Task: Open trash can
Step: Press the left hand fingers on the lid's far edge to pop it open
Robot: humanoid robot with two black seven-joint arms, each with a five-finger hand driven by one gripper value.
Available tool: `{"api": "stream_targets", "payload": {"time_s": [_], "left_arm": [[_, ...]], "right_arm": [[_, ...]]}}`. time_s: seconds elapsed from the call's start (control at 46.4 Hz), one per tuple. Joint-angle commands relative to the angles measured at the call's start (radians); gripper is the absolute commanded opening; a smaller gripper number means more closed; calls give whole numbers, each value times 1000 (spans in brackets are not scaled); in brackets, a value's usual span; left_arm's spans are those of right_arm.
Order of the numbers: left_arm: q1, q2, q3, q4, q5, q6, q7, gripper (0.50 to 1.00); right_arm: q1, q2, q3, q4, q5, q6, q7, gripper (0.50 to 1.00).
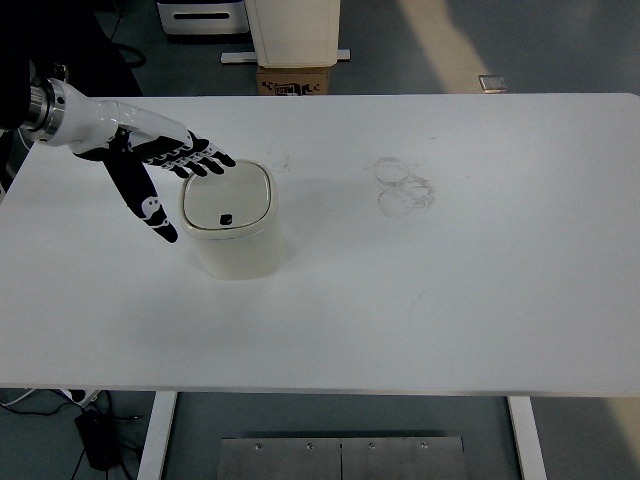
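Risk as we judge it: the left hand (150, 165), fingers (205, 160) spread and holding nothing, hovers at the closed lid (228, 195) of the trash can (235, 235) on the bench (450, 280), where an off-centre press could tip it.
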Motion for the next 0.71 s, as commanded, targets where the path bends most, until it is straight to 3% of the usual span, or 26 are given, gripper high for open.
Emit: {"api": "stream_targets", "payload": {"time_s": [0.0,0.689], "left_arm": [[8,-12,14,0,0,0,0,1000],[71,-78,18,6,64,0,-2,1000]], "right_arm": [[0,0,0,0,0,0,0,991],[0,0,0,0,0,0,0,991]]}}
